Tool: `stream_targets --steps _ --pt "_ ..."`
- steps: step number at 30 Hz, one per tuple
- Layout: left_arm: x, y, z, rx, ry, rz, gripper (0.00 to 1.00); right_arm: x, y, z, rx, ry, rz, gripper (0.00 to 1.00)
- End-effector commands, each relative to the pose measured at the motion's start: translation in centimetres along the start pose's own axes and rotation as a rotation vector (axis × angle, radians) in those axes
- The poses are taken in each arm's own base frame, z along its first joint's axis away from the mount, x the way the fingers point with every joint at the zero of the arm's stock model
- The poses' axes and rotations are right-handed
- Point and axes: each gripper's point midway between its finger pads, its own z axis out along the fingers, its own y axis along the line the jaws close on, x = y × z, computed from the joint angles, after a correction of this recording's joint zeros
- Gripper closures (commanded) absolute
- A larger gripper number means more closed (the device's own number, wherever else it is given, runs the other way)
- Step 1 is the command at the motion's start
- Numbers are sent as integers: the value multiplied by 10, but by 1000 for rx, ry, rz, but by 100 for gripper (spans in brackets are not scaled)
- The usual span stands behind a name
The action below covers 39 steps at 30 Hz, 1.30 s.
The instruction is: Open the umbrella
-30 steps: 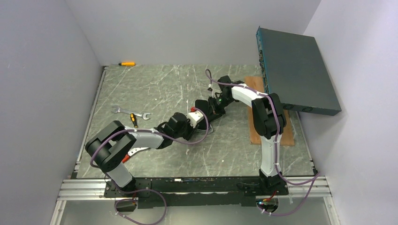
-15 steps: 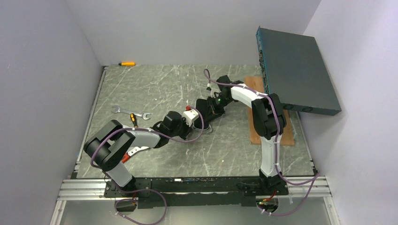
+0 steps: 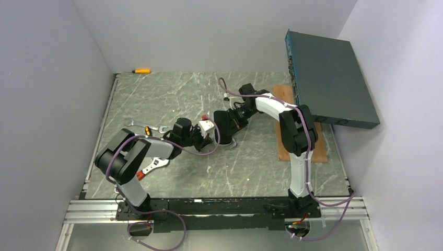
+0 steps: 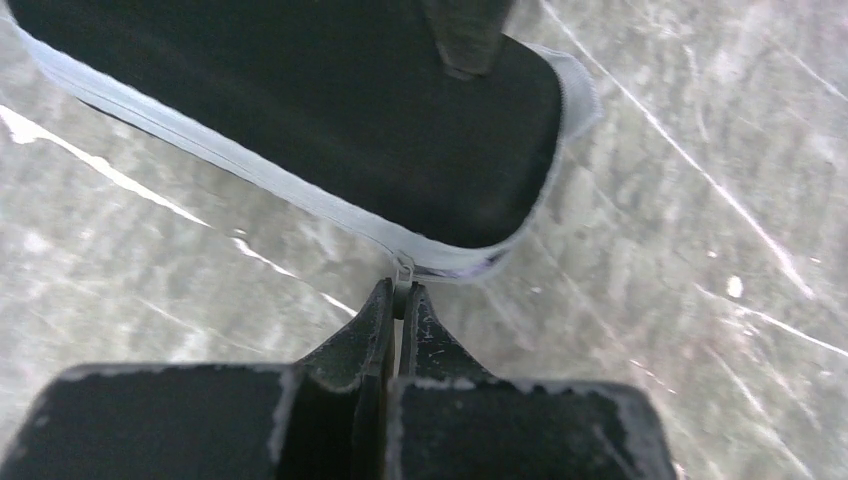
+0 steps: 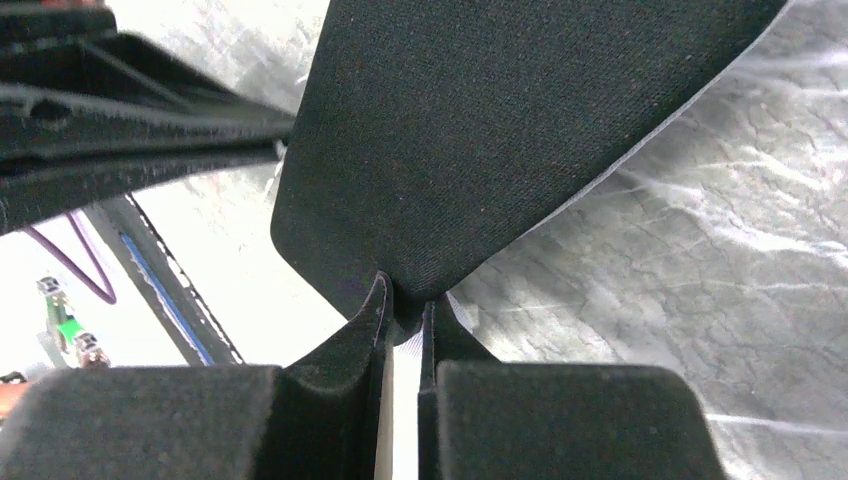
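The umbrella (image 3: 223, 130) is a short black bundle in a black cover edged by a pale zipper, lying mid-table between both arms. In the left wrist view the bundle (image 4: 330, 110) fills the top, and my left gripper (image 4: 402, 295) is shut on the small metal zipper pull (image 4: 403, 270) at its near corner. My right gripper (image 5: 405, 305) is shut on a pinch of the cover's black fabric (image 5: 500, 130) near the same end. From above, the left gripper (image 3: 213, 135) and the right gripper (image 3: 233, 121) sit on opposite sides of the bundle.
A large dark teal flat box (image 3: 329, 78) leans against the right wall above a wooden board (image 3: 284, 142). A wrench (image 3: 137, 124) and a yellow-handled screwdriver (image 3: 149, 130) lie by the left arm. An orange screwdriver (image 3: 141, 70) lies at the back left edge.
My left gripper has shut on the zipper pull and drawn back to the left. The bundle and my right gripper have shifted slightly left with it.
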Motion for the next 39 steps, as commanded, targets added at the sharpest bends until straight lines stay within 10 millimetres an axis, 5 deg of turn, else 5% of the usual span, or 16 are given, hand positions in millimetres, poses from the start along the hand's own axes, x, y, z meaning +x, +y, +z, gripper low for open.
stream_targets --steps 1,6,13,20,25,28,31,34,39 --pt "-32 51 2 -114 -83 108 100 27 -38 1 125 118 -167 100" --pt "-40 62 6 -116 -104 -18 100 30 -35 2 94 131 -191 100" --pt "-50 87 7 -130 -170 -419 100 37 -26 -1 28 148 -282 100" --pt "-42 102 -2 -172 -156 -468 100 41 -25 -3 -18 236 -475 100" --pt "-21 80 -9 -107 -87 -488 100 15 -36 -2 89 253 -641 100" --pt "-3 54 -16 -60 -60 -567 100 -30 -39 -6 200 168 -632 83" --pt "4 30 -22 -27 -57 -599 100 -72 -38 -19 304 64 -551 34" --pt "0 6 -24 30 -53 -566 100 -89 -22 -37 328 -17 -449 5" --pt "-1 -6 -21 64 -62 -577 100 -58 19 -53 195 -30 -321 2"
